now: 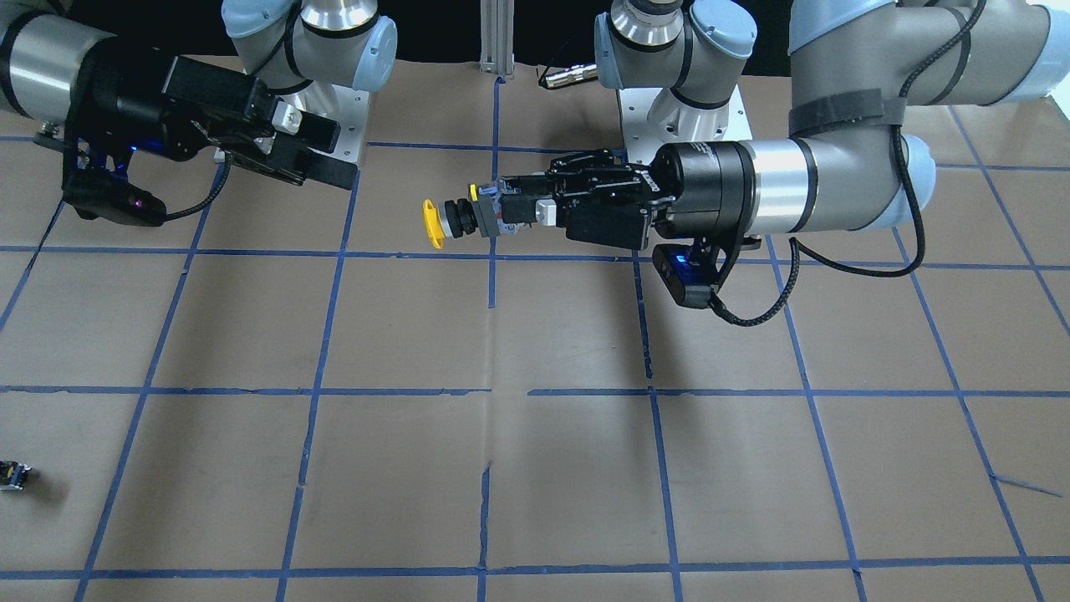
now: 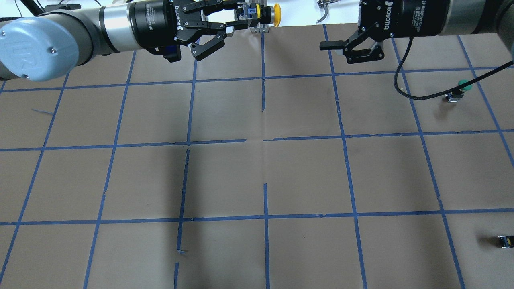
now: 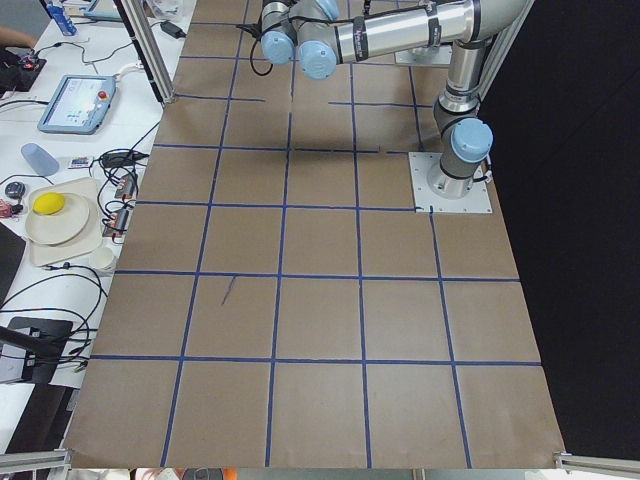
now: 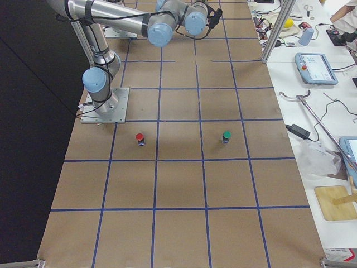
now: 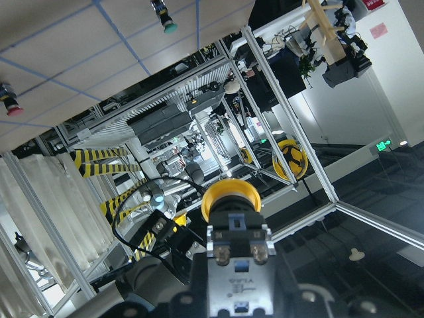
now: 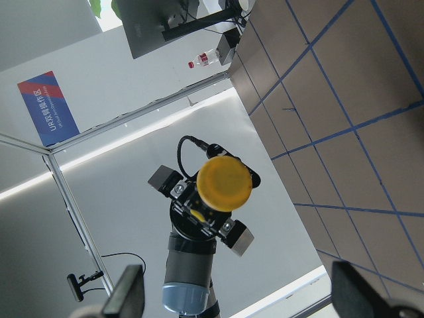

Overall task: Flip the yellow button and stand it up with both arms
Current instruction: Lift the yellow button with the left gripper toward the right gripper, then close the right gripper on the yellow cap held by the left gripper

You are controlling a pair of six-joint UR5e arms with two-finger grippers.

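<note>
The left pincer [image 1: 504, 209] is clamped on the grey body of the yellow button [image 1: 443, 222], holding it level above the table [image 1: 535, 485] at upper centre, its cap pointing toward the frame's left. The right pincer [image 1: 322, 150], at upper left, gapes wide and empty.

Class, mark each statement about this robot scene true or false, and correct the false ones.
1. The left pincer grips the yellow button above the table. True.
2. Its cap points straight down. False: it points sideways, toward the right pincer.
3. The right pincer is shut on the button. False: it is open and apart from it.
4. A green-capped button stands on the table. True.
</note>
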